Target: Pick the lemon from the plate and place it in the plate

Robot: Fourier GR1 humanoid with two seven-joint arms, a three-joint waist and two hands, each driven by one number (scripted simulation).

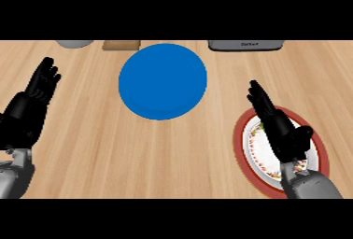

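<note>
Wooden counter [138, 154] is running pale and bare under me; along its far edge three things are showing only in part: a grey rounded object [74, 43], a tan block [121, 45], a dark grey appliance [245, 45].

A blue plate [163, 80] is lying at the middle of the far half, nothing on it; a red-rimmed plate [243, 140] with a white, patterned centre is lying at the near right, well apart from the blue one.

My right hand [279, 128] is hanging over the red-rimmed plate, fingers straight and together, pointing away from me, thumb out to the side, holding nothing that I can see; my left hand [38, 91] is resting open at the left edge, fingers up, well clear of both plates.

The lemon: I am not seeing it anywhere; judging by the task, it is probably sitting on the red-rimmed plate beneath my right hand and forearm, but that spot is hidden, so I am not able to confirm it.

Step in hand, as I am reading it: the approach to the pick; nothing is being carried, so the task is looking barely begun.

Next move calls for lowering the right hand, curling fingers and thumb round the fruit, lifting clear of the rim, then crossing left and away to the blue plate; a round fruit may roll when nudged, so the closing should be centred.
</note>
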